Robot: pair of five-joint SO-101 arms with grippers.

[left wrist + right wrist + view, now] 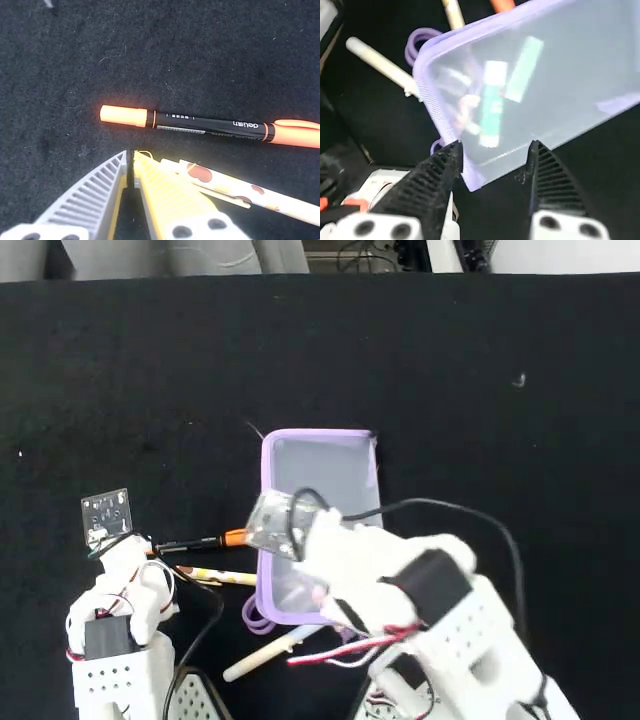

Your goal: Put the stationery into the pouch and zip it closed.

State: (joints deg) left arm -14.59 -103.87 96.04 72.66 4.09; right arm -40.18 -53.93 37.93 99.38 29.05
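I think the right end effector [492, 150], spread over the edge of the pouch [545, 75], should pinch only the rim (gently). The left end effector [131, 157], pressed together, must open before taking the marker [200, 124].

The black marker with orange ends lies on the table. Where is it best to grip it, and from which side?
Grip the marker at the middle of its black barrel, from above, jaws across its length. It lies flat on the table, and the spotted pen beside it lies apart, which probably leaves room for one jaw between them.
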